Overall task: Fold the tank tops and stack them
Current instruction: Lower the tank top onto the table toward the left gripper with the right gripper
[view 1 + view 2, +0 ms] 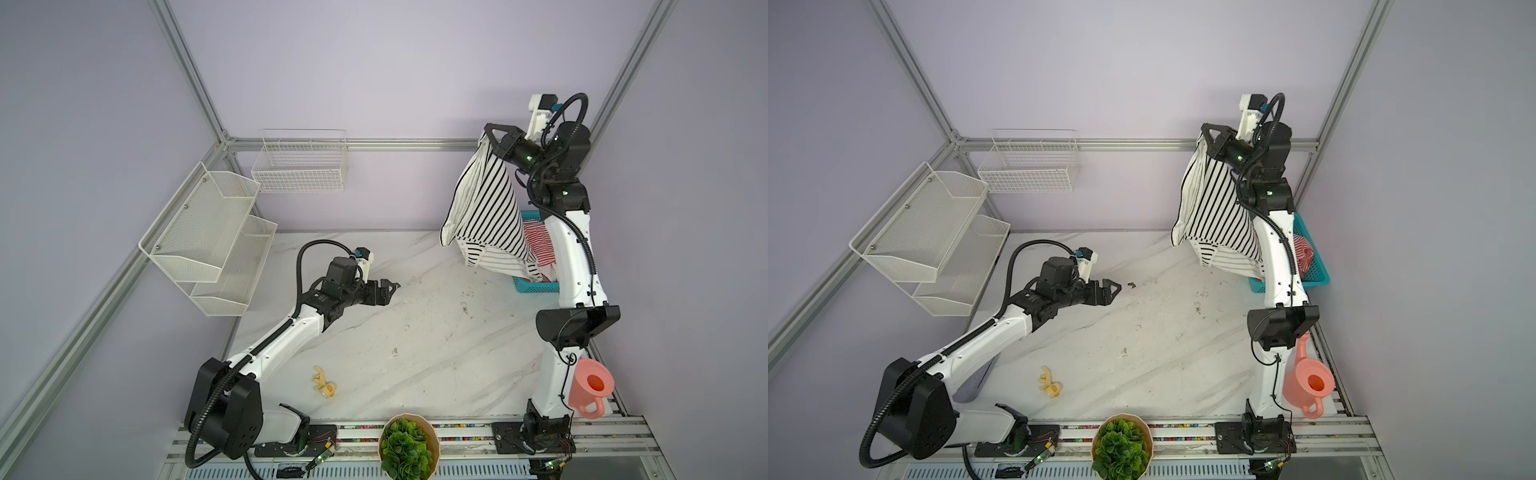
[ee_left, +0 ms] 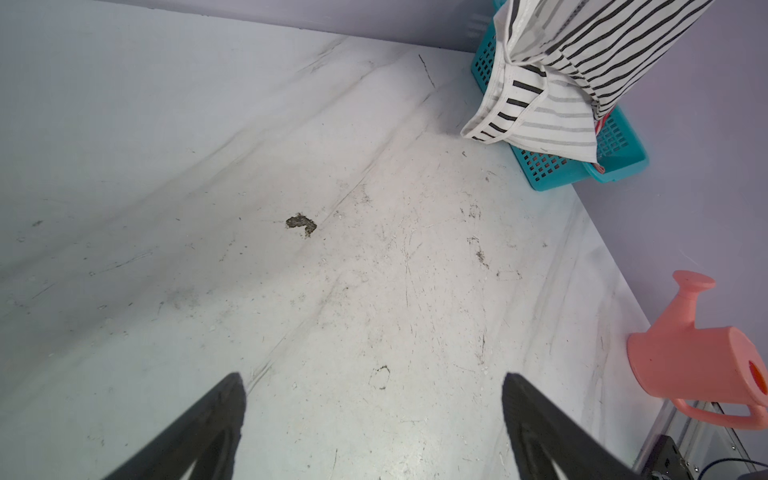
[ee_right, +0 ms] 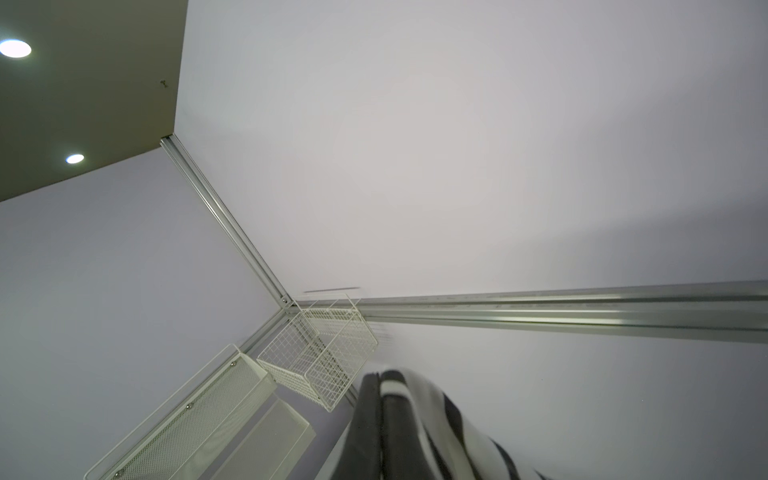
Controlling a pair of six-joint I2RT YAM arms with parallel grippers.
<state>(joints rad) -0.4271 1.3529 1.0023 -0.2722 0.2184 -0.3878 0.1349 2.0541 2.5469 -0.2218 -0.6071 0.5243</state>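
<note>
Fingers [image 3: 369, 432] of my right gripper [image 1: 487, 135] are clenching an edge of the black-and-white tank top [image 1: 486, 208], hanging it high over the worktop's [image 1: 415, 332] far right corner to drape open. Its hem is trailing over the teal basket [image 1: 536, 287] holding the red-and-white tank top [image 1: 538, 245]. My left gripper [image 1: 390, 291] is gaping empty mid-worktop, probably awaiting a loose corner; the pink watering can [image 1: 590, 386] is standing clear.

The white marble-patterned desk [image 1: 415, 332] looks smooth with a dull sheen, scuffed and smudged grey. The black-and-white striped tank top [image 1: 486, 208] is soft, matt cloth, while the teal perforated basket [image 2: 552, 170] and the salmon-pink watering can [image 2: 698, 357] are smooth moulded plastic. The white wire basket [image 1: 299, 166] and white two-tier mesh shelf [image 1: 199, 232] look like painted metal, and the silver frame rail [image 3: 582, 311] is bare brushed metal.
</note>
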